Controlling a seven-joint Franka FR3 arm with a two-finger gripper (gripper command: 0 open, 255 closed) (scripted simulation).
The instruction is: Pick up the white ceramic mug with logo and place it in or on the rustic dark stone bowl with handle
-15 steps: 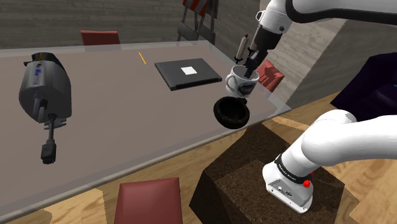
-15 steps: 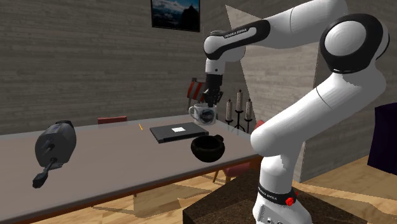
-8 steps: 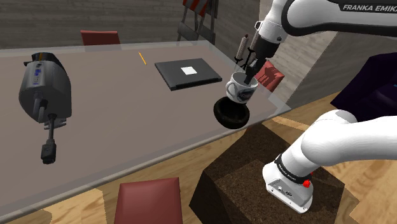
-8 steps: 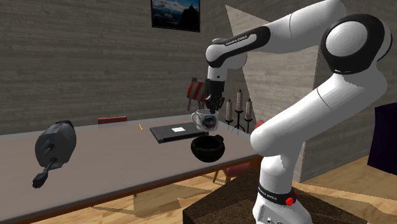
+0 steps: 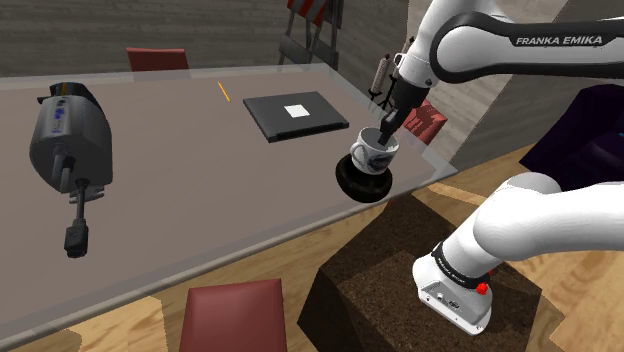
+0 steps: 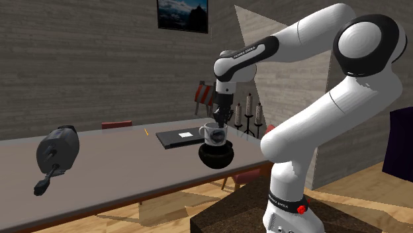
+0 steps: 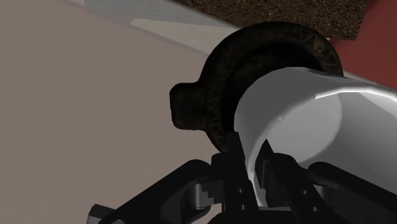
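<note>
Two fingers of the gripper [image 7: 257, 164] pinch the wall of the white mug [image 7: 299, 121], one inside, one outside. Half a second ago the mug hung above the dark bowl [image 5: 362, 184]; now it is lower, its base seemingly inside the bowl near the worktop [image 5: 200, 180] edge. Farther back lies a dark flat slab [image 5: 296, 115].

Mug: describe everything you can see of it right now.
The mug is white and glossy, with a dark logo on its side and a handle that shows in the second exterior view. It hangs roughly upright, open end up, directly over the dark bowl, with its base about level with the bowl's rim. Whether they touch cannot be told. The gripper clasps its rim wall, one finger inside and one outside.
</note>
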